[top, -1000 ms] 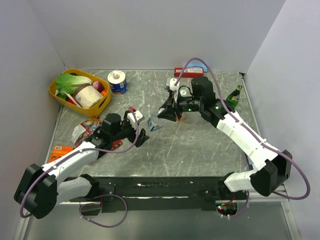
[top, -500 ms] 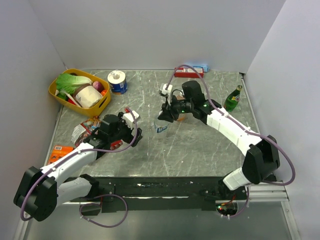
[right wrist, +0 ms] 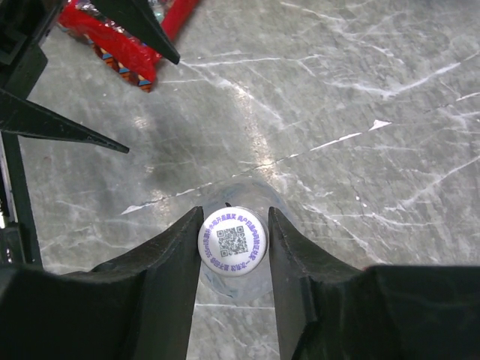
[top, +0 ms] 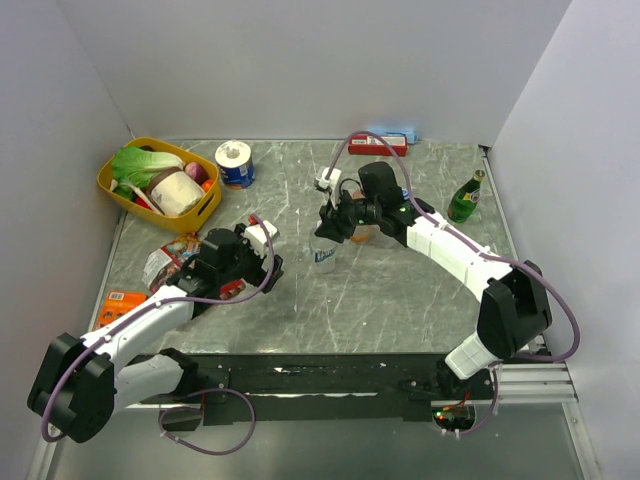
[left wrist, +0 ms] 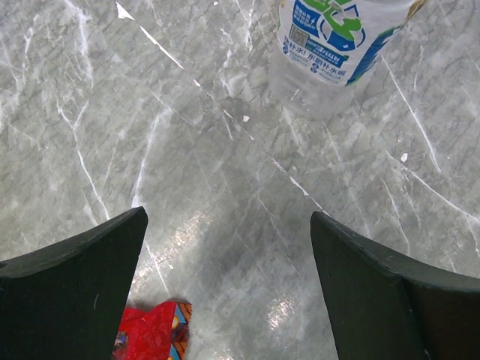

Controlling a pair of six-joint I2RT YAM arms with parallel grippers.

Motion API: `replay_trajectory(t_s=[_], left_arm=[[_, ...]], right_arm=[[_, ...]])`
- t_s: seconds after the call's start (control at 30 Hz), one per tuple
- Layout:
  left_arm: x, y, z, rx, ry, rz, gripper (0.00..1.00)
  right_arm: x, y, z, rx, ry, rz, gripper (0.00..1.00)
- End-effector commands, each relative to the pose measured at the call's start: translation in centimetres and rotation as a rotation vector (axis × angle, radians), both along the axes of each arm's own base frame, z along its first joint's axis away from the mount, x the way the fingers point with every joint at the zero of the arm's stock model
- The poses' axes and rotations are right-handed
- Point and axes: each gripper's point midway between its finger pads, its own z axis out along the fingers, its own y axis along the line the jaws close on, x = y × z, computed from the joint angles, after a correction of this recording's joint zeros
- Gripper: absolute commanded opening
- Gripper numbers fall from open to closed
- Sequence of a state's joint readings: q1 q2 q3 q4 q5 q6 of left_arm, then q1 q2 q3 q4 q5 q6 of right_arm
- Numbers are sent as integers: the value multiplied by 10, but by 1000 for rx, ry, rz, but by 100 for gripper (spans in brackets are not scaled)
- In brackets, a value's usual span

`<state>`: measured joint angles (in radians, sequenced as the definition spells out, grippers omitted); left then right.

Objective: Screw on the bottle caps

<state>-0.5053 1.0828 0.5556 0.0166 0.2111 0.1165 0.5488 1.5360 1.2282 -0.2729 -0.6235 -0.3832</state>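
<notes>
The right gripper (right wrist: 235, 221) has come down, jaws pinching the white cap (right wrist: 233, 242) atop the upright water bottle (top: 323, 254) (ready for twisting). The left gripper (left wrist: 229, 217), jaws wide open, faces the bottle, likely to steady it.

Pinched between the right fingers (right wrist: 165, 285), on top of the white cap (right wrist: 232, 241): a dark square QR code in the middle, ringed by a circle of tiny purple print too small to make out. Ahead of the wide-apart left fingers (left wrist: 67, 292), nearer the right-hand one, on the water bottle (left wrist: 300, 86): a white, blue and green label (left wrist: 330, 34) bearing a small QR code, a few lines of fine print and larger characters cut off by the upper edge, none legible. Nowhere else any lettering sharp enough to read.
</notes>
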Motion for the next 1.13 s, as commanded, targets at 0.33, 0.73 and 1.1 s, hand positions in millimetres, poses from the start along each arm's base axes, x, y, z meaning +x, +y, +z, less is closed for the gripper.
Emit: replay_trajectory(t_s=[0.33,0.73,1.1], left_arm=[[10,-3,20,-18,-54,1,96],[30,5,50,-78,-92,93,96],[53,-1,82,-245,-78,145,96]], right_arm=[[20,1,4,8,-35,-56,57],[14,-19,137,179,-143,-236,99],[26,-89,157,105,-158,-671,99]])
